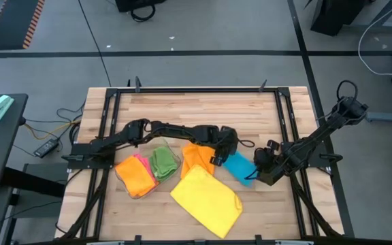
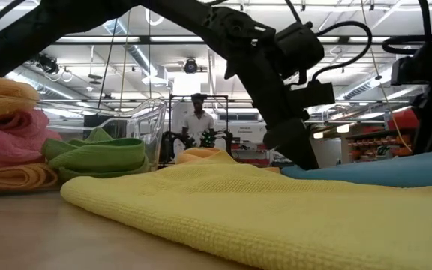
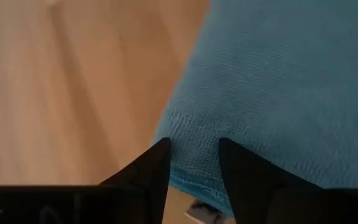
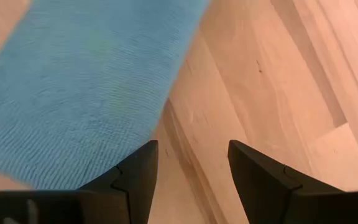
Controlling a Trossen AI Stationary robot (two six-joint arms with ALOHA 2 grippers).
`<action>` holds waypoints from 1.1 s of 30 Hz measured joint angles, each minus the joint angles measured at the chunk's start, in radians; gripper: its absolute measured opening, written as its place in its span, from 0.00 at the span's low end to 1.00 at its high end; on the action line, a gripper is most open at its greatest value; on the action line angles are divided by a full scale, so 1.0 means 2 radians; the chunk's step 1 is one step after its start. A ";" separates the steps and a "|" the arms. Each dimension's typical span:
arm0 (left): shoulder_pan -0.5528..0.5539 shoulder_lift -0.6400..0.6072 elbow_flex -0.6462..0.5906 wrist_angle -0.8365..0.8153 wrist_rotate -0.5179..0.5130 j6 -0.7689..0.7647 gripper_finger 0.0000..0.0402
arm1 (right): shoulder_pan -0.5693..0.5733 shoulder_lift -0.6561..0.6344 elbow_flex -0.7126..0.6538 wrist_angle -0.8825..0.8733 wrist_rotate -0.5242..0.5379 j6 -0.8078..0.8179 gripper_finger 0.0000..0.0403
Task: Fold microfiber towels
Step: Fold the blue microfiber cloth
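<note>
Towels on the table, my claws on either side of the blue one

Blue towel lay nearest me, between my left claw and my right claw. My left fingers straddled its hemmed edge, partly closed with cloth between them; whether they truly pinched it, I could not tell. My right claw hung open over bare wood just beside the towel's other edge, holding nothing. To fold cleanly, I judged the left should bite the hem squarely, not one thin layer. Next lay the yellow towel, spread flat close by, leaving little free table on that side. Beyond, orange, green and pink ones sat bunched together. Open room lay at the table's far side.
</note>
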 joint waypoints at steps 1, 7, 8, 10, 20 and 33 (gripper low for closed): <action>0.003 0.000 0.000 0.009 -0.001 0.008 0.35 | 0.000 0.000 0.003 0.000 0.000 0.000 0.51; 0.012 0.000 0.000 0.041 -0.001 0.066 0.32 | 0.000 -0.001 0.021 -0.024 -0.002 0.020 0.51; 0.012 0.000 0.000 0.045 -0.001 0.073 0.31 | 0.000 -0.001 0.024 -0.028 -0.003 0.020 0.51; 0.012 0.000 0.000 0.048 0.000 0.077 0.30 | 0.000 -0.001 0.028 -0.029 -0.007 0.003 0.51; -0.015 -0.032 0.000 -0.022 0.014 0.062 0.25 | 0.065 0.021 0.031 0.123 0.003 -0.278 0.51; -0.055 -0.032 0.000 -0.026 0.016 -0.002 0.20 | 0.100 0.150 0.030 0.150 0.024 -0.386 0.51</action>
